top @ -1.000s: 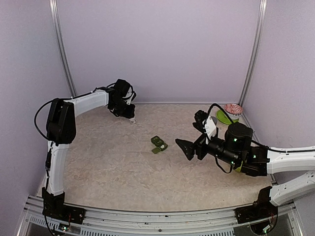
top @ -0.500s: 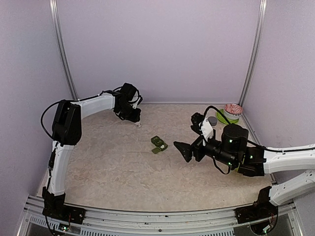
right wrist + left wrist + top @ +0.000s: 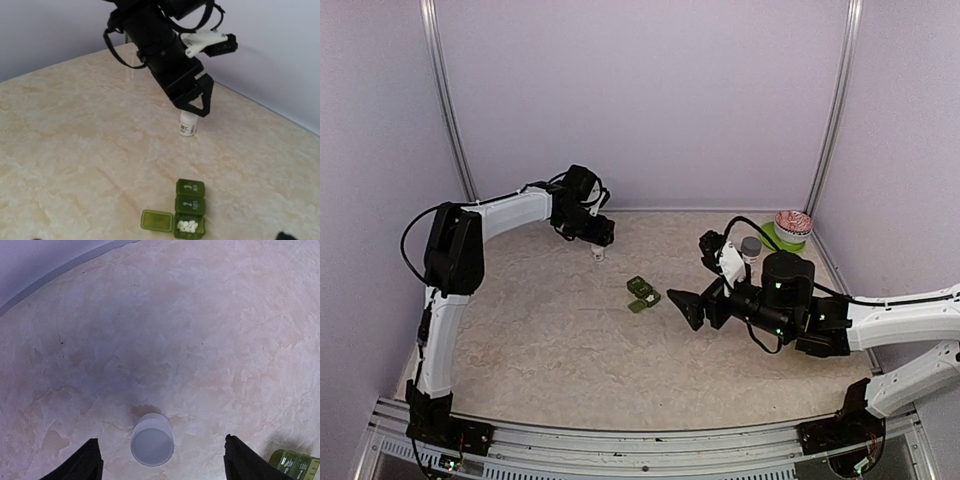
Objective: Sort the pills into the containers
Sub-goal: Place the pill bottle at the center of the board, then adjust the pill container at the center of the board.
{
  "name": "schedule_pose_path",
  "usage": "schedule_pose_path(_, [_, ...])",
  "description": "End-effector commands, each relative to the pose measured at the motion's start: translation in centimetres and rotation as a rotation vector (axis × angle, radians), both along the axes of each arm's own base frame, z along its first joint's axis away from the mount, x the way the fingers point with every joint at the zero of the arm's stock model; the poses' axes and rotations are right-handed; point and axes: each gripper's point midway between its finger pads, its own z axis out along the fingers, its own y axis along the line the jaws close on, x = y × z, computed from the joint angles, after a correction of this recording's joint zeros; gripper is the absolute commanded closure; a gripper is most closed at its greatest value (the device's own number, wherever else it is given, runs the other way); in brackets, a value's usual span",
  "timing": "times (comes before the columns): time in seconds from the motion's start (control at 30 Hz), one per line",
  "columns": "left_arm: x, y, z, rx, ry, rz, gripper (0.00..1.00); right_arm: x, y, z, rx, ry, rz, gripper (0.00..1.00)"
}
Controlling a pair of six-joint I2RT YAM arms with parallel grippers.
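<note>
Left pincer (image 3: pixel 160 461), right pincer (image 3: pixel 683 303), seemingly agape

The table (image 3: pixel 540 330) has a matt, marbled beige top that looks like stone, or perhaps a laminate printed as stone; the views do not settle which. The bottle (image 3: pixel 152 439) is smooth white plastic with a dull sheen and carries a paper-like label (image 3: pixel 187 129). The pill box (image 3: pixel 190 207) is see-through green plastic, slightly glossy, and its pills (image 3: pixel 188 226) are chalky white. The left arm (image 3: pixel 505 212) has glossy white shells and matt black joints. The walls (image 3: pixel 640 100) are smooth, matt lilac. The rail (image 3: pixel 620 440) along the near edge is bare, brushed metal.
</note>
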Motion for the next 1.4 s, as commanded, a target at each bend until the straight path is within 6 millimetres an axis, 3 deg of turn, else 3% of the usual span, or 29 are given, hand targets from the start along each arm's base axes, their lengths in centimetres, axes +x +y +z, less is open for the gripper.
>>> schedule_pose_path(0.0, [-1.5, -0.9, 5.2, -0.099, -0.085, -0.008, 0.07, 1.5, -0.2, 0.2, 0.009, 0.016, -0.056, 0.00])
schedule_pose_path(0.03, [-2.2, -1.0, 5.7, -0.111, -0.093, -0.006, 0.02, 1.9, -0.3, -0.1, 0.005, 0.027, -0.073, 0.00])
schedule_pose_path(0.1, [-3.9, -1.1, 6.6, -0.122, -0.112, 0.000, 0.01, 2.9, -0.7, -0.6, 0.003, 0.055, -0.112, 0.00])
schedule_pose_path(0.27, [-8.4, -1.7, 6.7, -0.202, -0.106, 0.017, 0.01, 5.8, -2.1, -1.6, 0.029, 0.128, -0.179, 0.00])
schedule_pose_path(0.4, [-11.7, -3.4, 5.7, -0.363, -0.042, -0.001, 0.01, 8.1, -2.4, -2.6, 0.050, 0.192, -0.189, 0.00])
schedule_pose_path(0.53, [-13.5, -5.5, 3.7, -0.396, 0.015, -0.011, 0.01, 10.0, -2.4, -4.0, 0.020, 0.238, -0.216, 0.00])
schedule_pose_path(0.67, [-13.7, -7.8, 1.4, -0.397, 0.075, -0.030, 0.01, 10.4, -2.3, -4.6, 0.014, 0.271, -0.214, 0.00])
schedule_pose_path(0.87, [-13.0, -9.5, -1.0, -0.395, 0.130, -0.032, 0.01, 9.2, -3.3, -4.1, 0.033, 0.284, -0.213, 0.00])
schedule_pose_path(1.37, [-13.1, -11.7, -2.4, -0.398, 0.184, -0.055, 0.01, 7.9, -5.9, -2.3, 0.046, 0.246, -0.262, 0.00])
